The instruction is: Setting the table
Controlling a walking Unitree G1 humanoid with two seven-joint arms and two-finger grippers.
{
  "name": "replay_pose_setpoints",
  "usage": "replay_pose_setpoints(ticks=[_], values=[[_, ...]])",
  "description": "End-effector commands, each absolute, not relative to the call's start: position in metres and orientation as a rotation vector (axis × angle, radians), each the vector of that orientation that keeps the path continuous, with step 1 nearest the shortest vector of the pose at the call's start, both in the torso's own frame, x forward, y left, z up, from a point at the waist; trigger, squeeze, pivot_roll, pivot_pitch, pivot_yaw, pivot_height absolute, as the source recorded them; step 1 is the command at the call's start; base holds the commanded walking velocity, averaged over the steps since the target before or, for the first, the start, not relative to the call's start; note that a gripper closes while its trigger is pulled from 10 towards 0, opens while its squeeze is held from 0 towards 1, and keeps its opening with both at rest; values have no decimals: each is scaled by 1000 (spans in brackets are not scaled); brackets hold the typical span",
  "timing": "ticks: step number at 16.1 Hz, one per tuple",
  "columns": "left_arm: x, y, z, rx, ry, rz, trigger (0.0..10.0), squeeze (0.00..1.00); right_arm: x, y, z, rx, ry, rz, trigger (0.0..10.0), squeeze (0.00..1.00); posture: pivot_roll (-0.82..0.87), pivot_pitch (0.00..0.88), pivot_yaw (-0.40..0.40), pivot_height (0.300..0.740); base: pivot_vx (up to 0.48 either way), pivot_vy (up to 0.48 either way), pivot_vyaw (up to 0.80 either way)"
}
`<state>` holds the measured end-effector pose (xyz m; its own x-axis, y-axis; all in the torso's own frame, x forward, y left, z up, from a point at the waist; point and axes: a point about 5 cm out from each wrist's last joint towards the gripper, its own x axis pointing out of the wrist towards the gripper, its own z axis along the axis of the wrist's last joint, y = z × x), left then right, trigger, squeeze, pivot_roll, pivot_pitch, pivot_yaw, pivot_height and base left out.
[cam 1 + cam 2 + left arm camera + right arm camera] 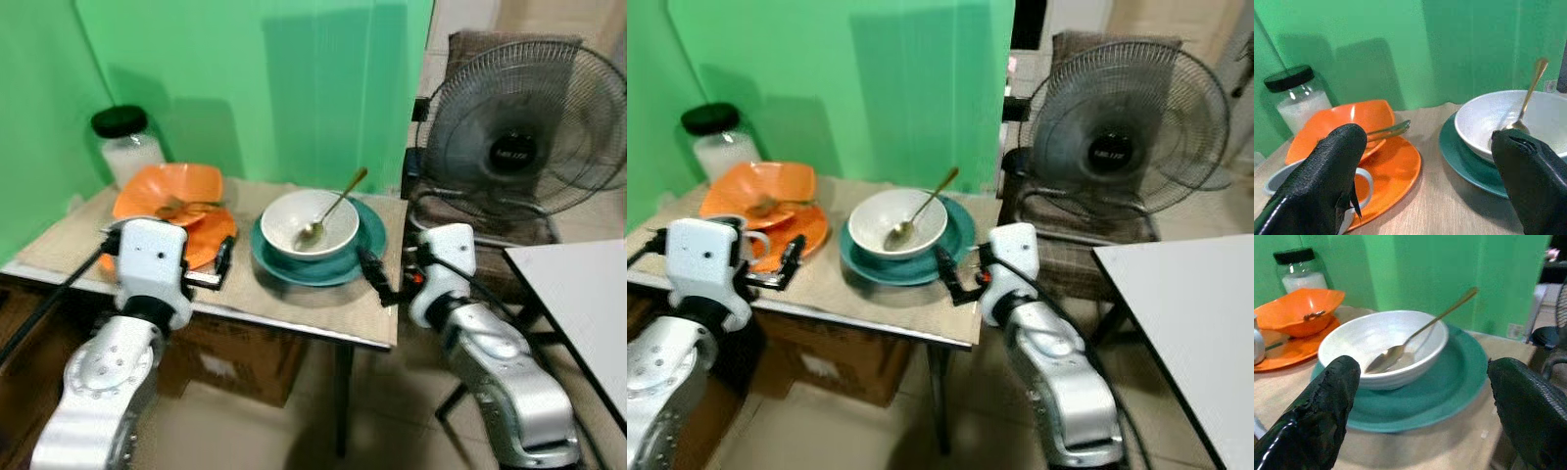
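A white bowl [294, 220] with a gold spoon [338, 201] leaning in it sits on a teal plate [367, 230] at the right end of the small table [294, 299]. To its left an orange bowl [167, 186] holding cutlery rests on an orange plate [211, 235], with a grey mug [1359, 178] at the plate's near edge. My left gripper [211, 269] hovers open by the orange plate's front rim, holding nothing. My right gripper [380, 279] stands open at the teal plate's near right rim, also empty.
A jar [127, 147] with a black lid stands at the table's back left against the green wall. A standing fan [519, 127] and a chair are to the right. A white tabletop [578, 294] juts in at the far right.
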<state>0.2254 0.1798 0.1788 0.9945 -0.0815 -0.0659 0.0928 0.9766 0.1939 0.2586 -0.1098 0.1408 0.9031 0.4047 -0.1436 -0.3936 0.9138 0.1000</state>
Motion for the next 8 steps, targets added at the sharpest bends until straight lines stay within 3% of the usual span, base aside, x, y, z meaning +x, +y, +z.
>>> replay_pose_setpoints(ticks=[1, 8], values=[[226, 178, 181, 199, 50, -102, 10000, 0, 263, -112, 145, 63, 142, 400, 10000, 1000, -31, 0, 41, 740, 364, 0, 0], [226, 177, 180, 204, 51, -122, 10000, 0, 265, -111, 146, 43, 128, 404, 10000, 1000, -35, 0, 40, 740, 361, 0, 0]])
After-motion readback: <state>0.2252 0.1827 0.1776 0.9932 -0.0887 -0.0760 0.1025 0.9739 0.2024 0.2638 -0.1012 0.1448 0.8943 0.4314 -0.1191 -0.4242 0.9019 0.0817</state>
